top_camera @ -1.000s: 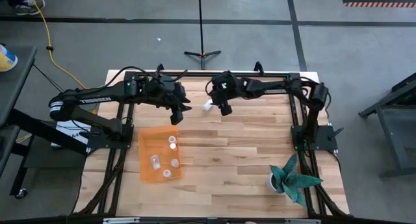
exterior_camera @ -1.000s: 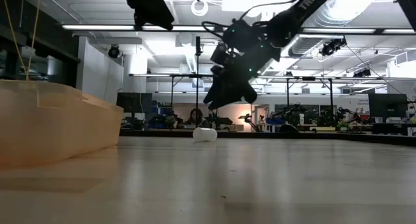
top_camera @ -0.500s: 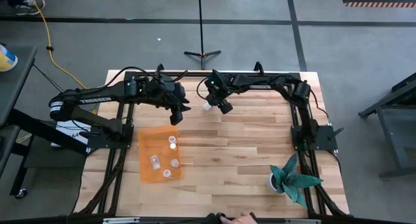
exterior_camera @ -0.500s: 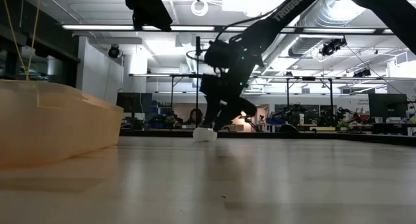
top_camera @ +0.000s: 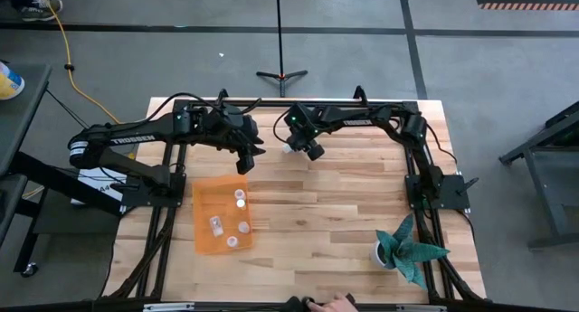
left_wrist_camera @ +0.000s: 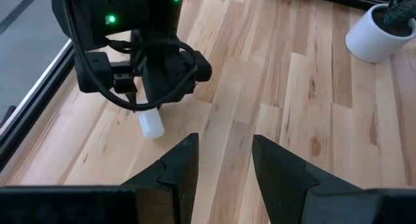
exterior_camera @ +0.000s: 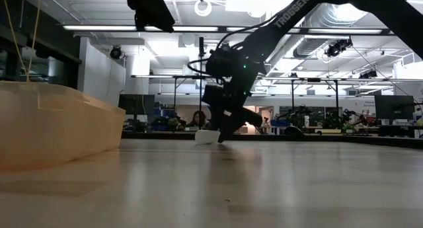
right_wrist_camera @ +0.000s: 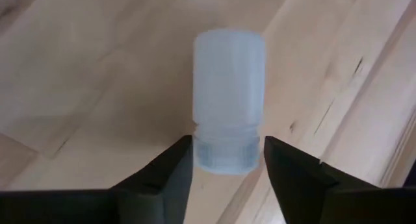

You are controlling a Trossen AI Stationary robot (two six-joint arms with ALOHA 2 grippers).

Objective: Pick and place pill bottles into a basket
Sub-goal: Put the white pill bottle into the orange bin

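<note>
Right gripper [right_wrist_camera: 224,162], jaws parted either side of a small pale translucent cylindrical pill bottle [right_wrist_camera: 229,97] lying near the desk's far edge; left gripper [left_wrist_camera: 224,152] jaws parted, empty.

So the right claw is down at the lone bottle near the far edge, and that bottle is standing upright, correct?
Not upright. The left wrist view shows the pill bottle lying on its side on the table. The right claw is down at it, fingers open on either side of its cap end, as the right wrist view shows.
</note>
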